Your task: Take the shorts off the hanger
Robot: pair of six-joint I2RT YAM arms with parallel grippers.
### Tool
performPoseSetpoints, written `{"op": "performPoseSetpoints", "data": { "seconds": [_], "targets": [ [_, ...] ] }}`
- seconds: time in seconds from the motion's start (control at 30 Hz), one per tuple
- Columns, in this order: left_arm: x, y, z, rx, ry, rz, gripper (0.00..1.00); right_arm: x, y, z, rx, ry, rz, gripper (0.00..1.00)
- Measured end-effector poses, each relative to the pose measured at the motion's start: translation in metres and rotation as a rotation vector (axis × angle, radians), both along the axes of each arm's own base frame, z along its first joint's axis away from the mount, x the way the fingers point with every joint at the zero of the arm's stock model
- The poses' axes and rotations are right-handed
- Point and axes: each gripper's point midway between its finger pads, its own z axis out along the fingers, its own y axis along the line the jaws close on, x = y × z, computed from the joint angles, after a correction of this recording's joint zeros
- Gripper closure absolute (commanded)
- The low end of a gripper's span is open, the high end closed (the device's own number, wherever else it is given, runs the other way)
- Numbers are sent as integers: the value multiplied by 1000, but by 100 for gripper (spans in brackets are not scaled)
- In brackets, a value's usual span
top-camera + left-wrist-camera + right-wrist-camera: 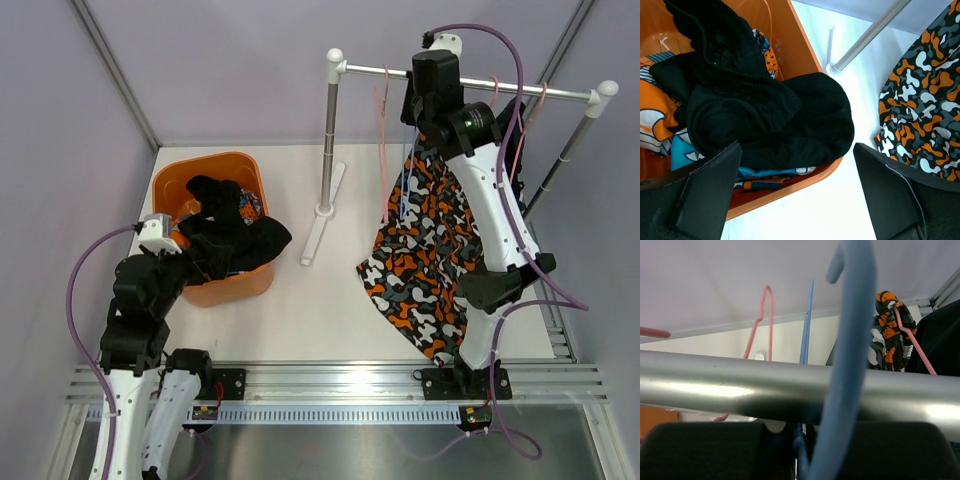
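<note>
Left wrist: left hand [797, 147] spread above bin [796, 40]; right hand [800, 442] clamps blue hanger [850, 340].

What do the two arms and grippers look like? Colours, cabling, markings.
Left arm and right arm: white shells, black joint housings. A purple cable loops along each. Green light near the right wrist. Left gripper fingers are matte black, flat, wedge-shaped. No lettering visible.

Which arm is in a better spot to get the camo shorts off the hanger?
Right. The right fingers pinch the blue hanger at the rail, camouflage shorts hanging right there. The left fingers gape over the orange bin, far off.
</note>
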Motion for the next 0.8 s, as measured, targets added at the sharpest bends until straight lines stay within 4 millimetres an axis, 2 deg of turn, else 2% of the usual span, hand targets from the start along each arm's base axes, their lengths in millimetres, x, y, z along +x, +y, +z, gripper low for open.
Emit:
{"op": "performPoseSetpoints", "data": {
  "seconds": [0.13, 0.23, 0.3, 0.53, 0.63, 0.67, 0.73, 0.77, 0.8],
  "targets": [
    [-2, 1, 4, 3, -20, 5, 1, 4, -2, -13, -9, 25, -1, 100],
    [-2, 1, 3, 5, -19, 5, 1, 5, -2, -36, -26, 70, 2, 100],
    [-2, 1, 2, 5, -16, 5, 1, 7, 0, -36, -13, 44, 9, 100],
    [-2, 1, -2, 7, -8, 4, 1, -6, -4, -36, 2, 26, 26, 100],
    [-2, 1, -2, 7, -7, 2, 1, -10, -4, -36, 7, 22, 32, 92],
    [-2, 1, -2, 7, -7, 3, 1, -12, -4, -36, 11, 21, 38, 86],
    [-2, 1, -2, 7, -7, 1, 1, -16, -4, -35, 15, 20, 45, 80],
    [-2, 0, -2, 7, -7, 1, 1, -18, -5, -36, 17, 23, 47, 75],
    [-2, 0, -3, 7, -6, -1, 1, -21, -6, -35, 18, 24, 46, 66]
  ]
}}
